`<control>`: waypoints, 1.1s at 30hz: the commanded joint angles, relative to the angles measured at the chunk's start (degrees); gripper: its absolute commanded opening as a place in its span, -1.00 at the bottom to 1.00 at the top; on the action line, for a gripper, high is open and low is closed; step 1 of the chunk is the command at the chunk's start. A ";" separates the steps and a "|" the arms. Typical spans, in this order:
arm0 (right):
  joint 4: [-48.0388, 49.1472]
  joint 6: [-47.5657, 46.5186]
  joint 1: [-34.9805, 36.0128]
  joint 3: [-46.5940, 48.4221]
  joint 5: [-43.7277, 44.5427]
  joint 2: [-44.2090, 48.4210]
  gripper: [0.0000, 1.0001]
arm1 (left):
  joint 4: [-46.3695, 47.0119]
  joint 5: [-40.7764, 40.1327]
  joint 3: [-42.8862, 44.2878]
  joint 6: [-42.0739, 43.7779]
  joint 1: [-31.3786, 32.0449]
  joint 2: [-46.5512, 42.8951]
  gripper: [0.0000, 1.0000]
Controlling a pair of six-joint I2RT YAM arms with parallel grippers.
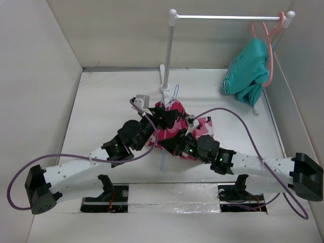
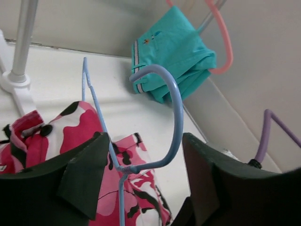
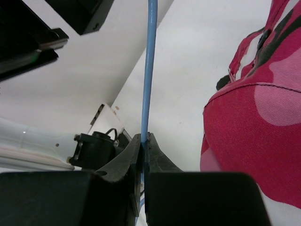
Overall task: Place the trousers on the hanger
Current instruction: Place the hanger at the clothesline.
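Observation:
The trousers (image 1: 174,125) hang bunched on the hanger over the middle of the table, in pink, white and black camouflage; they also show as trousers (image 2: 75,125) and trousers (image 3: 254,127) in the wrist views. The hanger (image 1: 175,93) is thin and pale blue, and stands upright over them. My left gripper (image 2: 146,172) is open, with the hanger's neck (image 2: 123,167) and hook (image 2: 176,108) between its jaws; the wire runs close beside the left finger (image 2: 80,174). My right gripper (image 3: 145,141) is shut on the hanger's wire (image 3: 149,70), low beside the trousers. In the top view both grippers are crowded over the cloth.
A white rack stands at the back with its pole (image 1: 169,55) and top bar (image 1: 228,17). A teal garment (image 1: 248,71) hangs there on a coral-pink hanger (image 1: 268,45), near the right wall. Purple cables (image 1: 243,124) loop over the table.

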State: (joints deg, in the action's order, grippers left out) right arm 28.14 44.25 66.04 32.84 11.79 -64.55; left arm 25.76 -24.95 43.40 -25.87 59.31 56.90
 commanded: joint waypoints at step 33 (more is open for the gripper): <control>-13.36 -5.84 -47.23 42.27 -30.69 -7.23 -1.00 | 3.23 -8.45 -14.90 7.84 0.28 -13.84 -0.21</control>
State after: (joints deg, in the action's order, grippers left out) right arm 8.60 41.58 19.70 65.87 -12.03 -70.22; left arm 23.70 -30.48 30.33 -20.86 59.31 43.81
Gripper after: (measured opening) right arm 0.046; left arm 0.390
